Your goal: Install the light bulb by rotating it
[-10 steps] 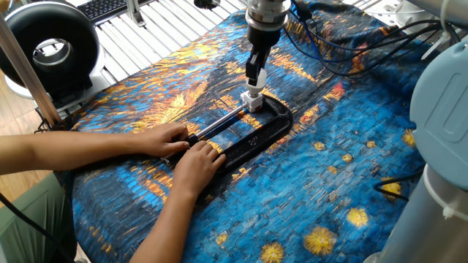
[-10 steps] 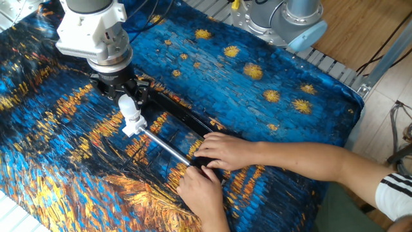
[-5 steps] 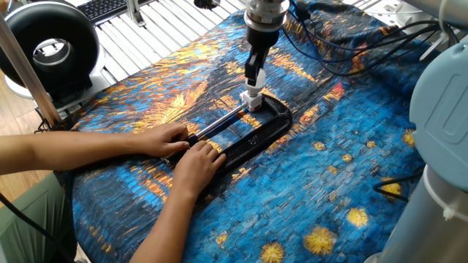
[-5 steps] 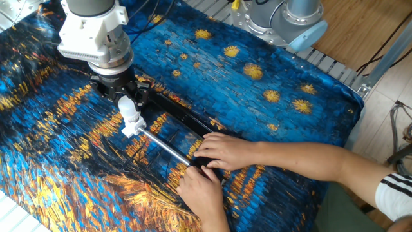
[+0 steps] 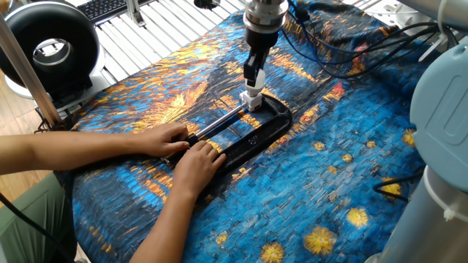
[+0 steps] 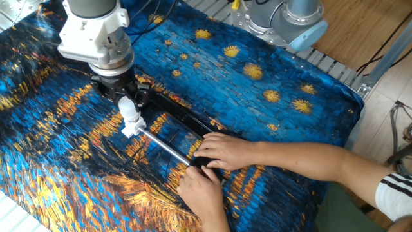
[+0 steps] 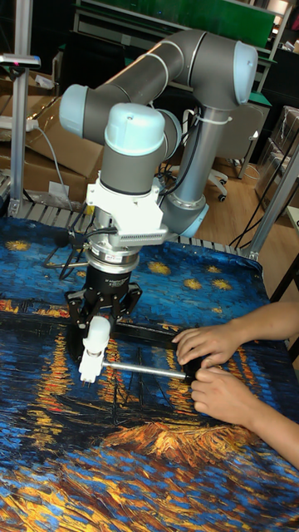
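One claw, mine, points straight down over the table, its two fingers pinching the single light bulb. The white bulb stands upright on one small white socket block, which sits at the far end of one black C-clamp lying flat on the starry painted cloth. One silver screw rod runs from the block toward two human hands, which press on the clamp's other end. From one fixed view, my fingers cover most of the bulb. Where bulb neck meets socket is small but can be seen. The hands hide the clamp's handle.
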`<state>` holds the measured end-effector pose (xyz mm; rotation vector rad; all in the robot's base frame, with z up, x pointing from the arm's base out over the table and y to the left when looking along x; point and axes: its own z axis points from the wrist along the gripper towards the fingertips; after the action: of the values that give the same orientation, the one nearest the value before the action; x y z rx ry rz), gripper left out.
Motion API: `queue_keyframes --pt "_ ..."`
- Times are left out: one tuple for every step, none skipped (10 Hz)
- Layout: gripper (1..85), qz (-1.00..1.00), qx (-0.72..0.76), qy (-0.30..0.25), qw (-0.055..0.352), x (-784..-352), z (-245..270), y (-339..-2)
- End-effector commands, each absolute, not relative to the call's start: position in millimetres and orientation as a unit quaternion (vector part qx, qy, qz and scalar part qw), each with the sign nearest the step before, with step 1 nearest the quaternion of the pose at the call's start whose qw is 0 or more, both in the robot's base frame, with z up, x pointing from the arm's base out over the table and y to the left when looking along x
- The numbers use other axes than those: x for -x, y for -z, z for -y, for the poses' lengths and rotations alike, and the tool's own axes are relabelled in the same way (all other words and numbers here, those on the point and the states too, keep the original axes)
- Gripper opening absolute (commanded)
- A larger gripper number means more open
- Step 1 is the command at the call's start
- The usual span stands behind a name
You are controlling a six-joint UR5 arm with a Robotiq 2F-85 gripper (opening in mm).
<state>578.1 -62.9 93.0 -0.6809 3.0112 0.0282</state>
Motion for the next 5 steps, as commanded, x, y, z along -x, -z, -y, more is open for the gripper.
queue_keyframes --pt "21.0 -0.98 0.194 -0.009 0.032 -583.0 70.7 -94.8" --pt "20.7 -0.983 0.182 -0.008 0.034 -584.6 73.1 -95.1" --pt "20.3 -0.985 0.17 -0.005 0.033 -584.3 75.8 -94.8" --pt "20.3 -0.987 0.158 -0.003 0.035 -584.7 77.0 -93.3" --pt "20.3 -0.988 0.147 -0.003 0.039 -585.6 76.5 -90.7"
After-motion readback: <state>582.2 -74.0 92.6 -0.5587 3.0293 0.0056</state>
